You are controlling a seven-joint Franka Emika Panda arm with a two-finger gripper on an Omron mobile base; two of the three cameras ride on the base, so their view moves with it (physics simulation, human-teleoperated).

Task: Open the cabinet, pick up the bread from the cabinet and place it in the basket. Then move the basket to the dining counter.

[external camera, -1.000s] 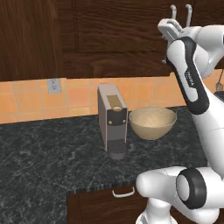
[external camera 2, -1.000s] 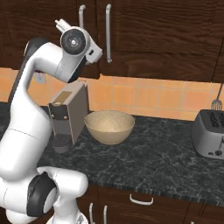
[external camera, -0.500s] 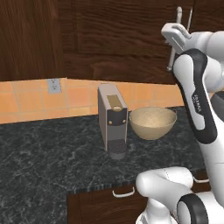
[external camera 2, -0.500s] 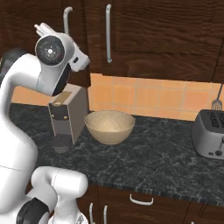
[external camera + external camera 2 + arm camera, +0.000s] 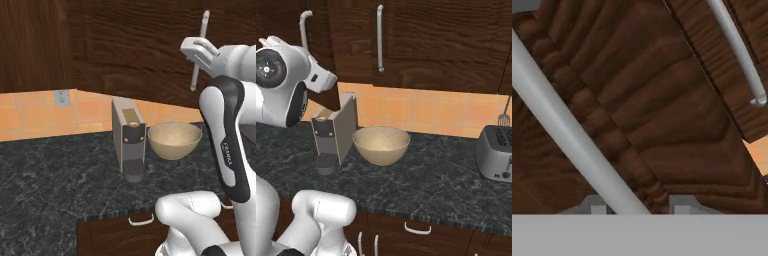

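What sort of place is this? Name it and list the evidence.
A rendered home kitchen, most likely: a dark wood wall cabinet above an orange tiled backsplash, with a coffee machine and toaster on a black granite counter.

Black speckled granite counter (image 5: 446, 185) along wall. Orange tile backsplash (image 5: 446, 112) behind it, wall outlet (image 5: 62, 98) at 9 o'clock in left base view. Dark drawer fronts (image 5: 421, 235) with small pale handles below counter, 6 o'clock. Even, shadowless lighting.
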